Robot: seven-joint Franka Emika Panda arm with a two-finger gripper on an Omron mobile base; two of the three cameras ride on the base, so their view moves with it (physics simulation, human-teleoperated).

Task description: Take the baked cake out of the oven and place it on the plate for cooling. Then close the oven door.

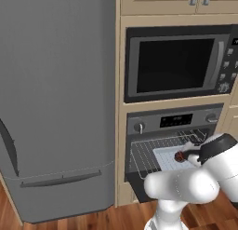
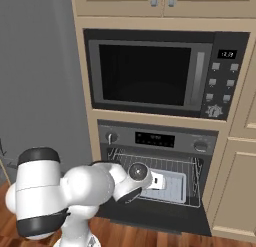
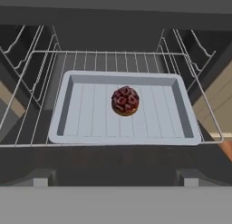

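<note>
The step in hand looks like the reach into the oven (image 2: 157, 161) for the baked cake (image 3: 125, 100). To do it well, the end effector (image 3: 116, 180), whose 2 tips stand wide apart at the bottom of the hand view with nothing between them, should go straight in over the front rim of the pale grey tray (image 3: 81, 123), stay centred on the cake, and close only once the tips flank it, without nudging the tray or the wire rack (image 3: 113, 60). The oven door (image 2: 160, 218) lies folded down below the opening.

The cake sits at the centre of the hand view, in the middle of the tray: small, round, dark reddish-brown, with a lumpy top.
</note>
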